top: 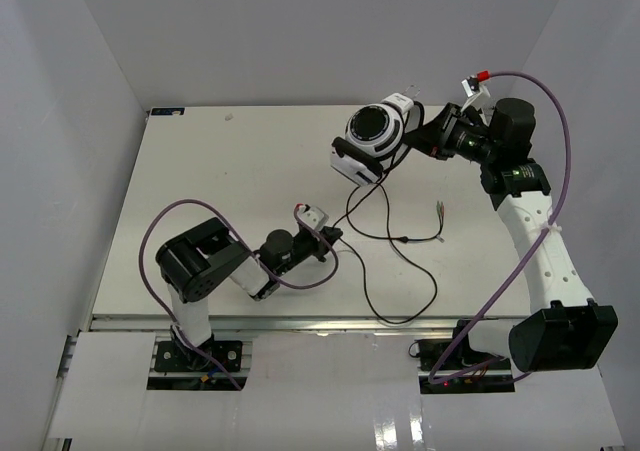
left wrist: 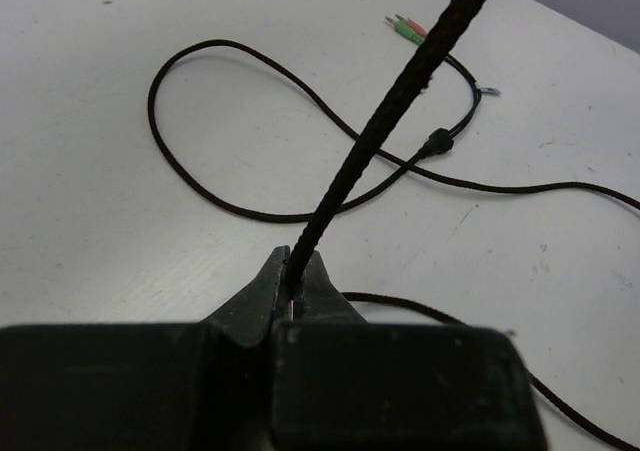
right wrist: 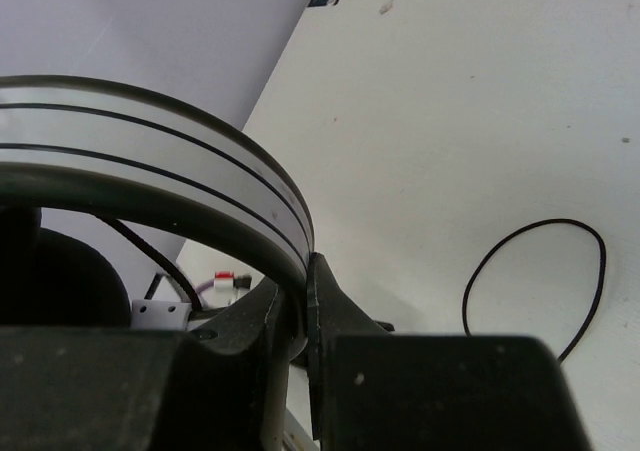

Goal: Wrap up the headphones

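Note:
The white-and-black headphones (top: 375, 136) hang in the air at the back right, held by the headband (right wrist: 150, 161). My right gripper (top: 418, 131) is shut on that headband, and in the right wrist view (right wrist: 305, 291) the band passes between the jaws. The thin black cable (top: 385, 236) drops from the earcups and loops over the table. Its plug end (left wrist: 410, 29) with green and pink tips lies on the table. My left gripper (top: 333, 237) is shut on the cable; in the left wrist view (left wrist: 295, 276) the cable (left wrist: 400, 91) rises taut from the jaws.
Purple robot cables (top: 545, 161) arc over the right arm, and another (top: 160, 231) loops over the left arm. A loose cable loop (top: 400, 301) lies near the table's front edge. White walls enclose the table (top: 220, 171) at the back and sides.

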`<state>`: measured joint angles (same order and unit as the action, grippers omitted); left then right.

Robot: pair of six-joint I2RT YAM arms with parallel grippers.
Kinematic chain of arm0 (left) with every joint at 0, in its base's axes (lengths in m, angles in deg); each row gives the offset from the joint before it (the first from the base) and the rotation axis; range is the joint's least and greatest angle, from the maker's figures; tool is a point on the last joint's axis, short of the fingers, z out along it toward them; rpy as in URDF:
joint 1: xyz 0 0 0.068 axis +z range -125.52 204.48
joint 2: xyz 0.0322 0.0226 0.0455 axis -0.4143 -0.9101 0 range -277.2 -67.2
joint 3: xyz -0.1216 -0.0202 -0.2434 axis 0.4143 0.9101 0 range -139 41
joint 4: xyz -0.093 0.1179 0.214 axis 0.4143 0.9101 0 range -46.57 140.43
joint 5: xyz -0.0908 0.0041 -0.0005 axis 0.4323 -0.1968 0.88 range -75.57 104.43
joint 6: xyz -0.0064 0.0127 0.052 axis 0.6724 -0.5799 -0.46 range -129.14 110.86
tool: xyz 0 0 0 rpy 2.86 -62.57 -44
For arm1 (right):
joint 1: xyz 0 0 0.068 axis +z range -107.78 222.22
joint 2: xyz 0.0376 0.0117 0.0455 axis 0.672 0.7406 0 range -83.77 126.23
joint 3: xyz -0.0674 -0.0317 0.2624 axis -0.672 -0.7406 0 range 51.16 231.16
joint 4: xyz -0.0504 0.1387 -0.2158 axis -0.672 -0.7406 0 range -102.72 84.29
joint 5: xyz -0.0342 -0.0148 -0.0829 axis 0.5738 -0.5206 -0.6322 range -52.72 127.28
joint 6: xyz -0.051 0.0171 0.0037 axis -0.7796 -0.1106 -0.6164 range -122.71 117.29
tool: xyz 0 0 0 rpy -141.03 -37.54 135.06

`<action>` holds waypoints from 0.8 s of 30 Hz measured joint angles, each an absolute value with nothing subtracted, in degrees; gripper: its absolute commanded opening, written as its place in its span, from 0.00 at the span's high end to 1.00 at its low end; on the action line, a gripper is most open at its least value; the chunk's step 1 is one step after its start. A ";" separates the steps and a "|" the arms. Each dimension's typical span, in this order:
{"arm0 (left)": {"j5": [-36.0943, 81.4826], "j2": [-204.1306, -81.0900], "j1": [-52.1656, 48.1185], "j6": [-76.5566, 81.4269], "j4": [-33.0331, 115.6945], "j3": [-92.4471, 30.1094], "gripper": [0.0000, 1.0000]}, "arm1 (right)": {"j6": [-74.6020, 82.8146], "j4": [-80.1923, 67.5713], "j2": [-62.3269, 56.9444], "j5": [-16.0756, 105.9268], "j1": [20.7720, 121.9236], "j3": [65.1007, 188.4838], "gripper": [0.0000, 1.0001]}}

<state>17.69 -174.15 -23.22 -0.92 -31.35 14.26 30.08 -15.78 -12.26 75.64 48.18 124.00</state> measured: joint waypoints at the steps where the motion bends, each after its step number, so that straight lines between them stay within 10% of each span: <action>1: 20.17 -172.61 -21.52 -0.62 -31.14 15.23 1.00 | 29.63 -15.57 -12.55 77.98 47.68 124.00 0.92; 11: 37.31 -155.10 -4.96 -0.15 -17.40 16.20 1.00 | 12.60 -20.67 -14.35 89.92 46.77 127.75 0.92; 24: 57.39 -151.44 5.15 -4.66 37.39 -22.24 1.00 | -29.88 -31.27 -20.42 60.17 58.95 118.97 0.92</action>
<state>57.39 -151.44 5.15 -4.66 37.39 -22.24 -29.88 -31.27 -20.42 60.17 58.95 118.97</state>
